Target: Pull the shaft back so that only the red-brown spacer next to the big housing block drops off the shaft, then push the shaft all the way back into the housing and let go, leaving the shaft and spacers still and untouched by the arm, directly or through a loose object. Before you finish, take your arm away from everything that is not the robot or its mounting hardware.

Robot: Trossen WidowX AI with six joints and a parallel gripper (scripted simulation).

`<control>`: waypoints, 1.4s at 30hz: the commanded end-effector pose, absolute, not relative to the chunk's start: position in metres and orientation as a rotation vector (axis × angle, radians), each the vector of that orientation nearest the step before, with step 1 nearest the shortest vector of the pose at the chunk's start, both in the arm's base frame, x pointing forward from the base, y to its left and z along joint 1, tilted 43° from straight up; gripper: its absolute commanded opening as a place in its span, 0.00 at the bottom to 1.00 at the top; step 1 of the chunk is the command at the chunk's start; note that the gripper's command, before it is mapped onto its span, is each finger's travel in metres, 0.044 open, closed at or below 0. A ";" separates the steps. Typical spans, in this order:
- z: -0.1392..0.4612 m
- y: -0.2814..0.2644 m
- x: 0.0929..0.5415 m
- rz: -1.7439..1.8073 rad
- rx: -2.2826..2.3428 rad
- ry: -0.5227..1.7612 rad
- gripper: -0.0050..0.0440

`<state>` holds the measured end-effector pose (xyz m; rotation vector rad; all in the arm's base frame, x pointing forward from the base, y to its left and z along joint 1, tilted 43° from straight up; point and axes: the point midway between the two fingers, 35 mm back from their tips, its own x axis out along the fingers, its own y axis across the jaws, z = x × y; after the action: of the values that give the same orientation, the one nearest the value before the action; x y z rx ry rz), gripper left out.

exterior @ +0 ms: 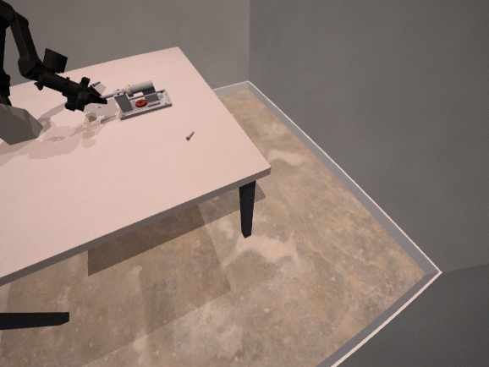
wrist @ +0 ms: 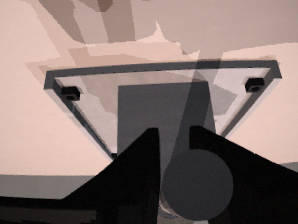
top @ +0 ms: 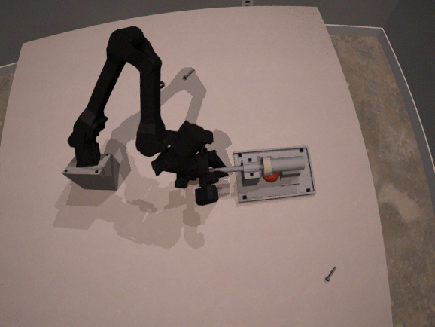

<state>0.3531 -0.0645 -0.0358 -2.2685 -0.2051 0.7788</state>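
A grey baseplate (top: 274, 174) lies right of the arm and carries a small support block (top: 250, 172) and the housing (top: 289, 164). The thin grey shaft (top: 235, 169) sticks out to the left through the support block. A cream spacer (top: 267, 165) sits on the shaft. The red-brown spacer (top: 271, 176) is off the shaft and lies on the plate under it; it also shows in the exterior view (exterior: 140, 102). My gripper (top: 220, 169) is shut on the shaft's free end, which shows as a dark round face (wrist: 197, 184) between the fingers in the wrist view.
A loose screw (top: 187, 73) lies behind the arm, and another (top: 330, 273) lies near the front right of the table. The arm's base (top: 92, 171) stands at the left. The table edge runs close to the right of the plate.
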 end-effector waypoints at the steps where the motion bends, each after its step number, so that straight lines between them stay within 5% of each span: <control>1: -0.034 -0.066 0.357 0.771 -2.274 -0.206 0.10; 42: -0.034 -0.068 0.366 0.771 -2.274 -0.206 0.10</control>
<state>0.3626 -0.0660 -0.0351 -2.2684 -0.2077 0.7797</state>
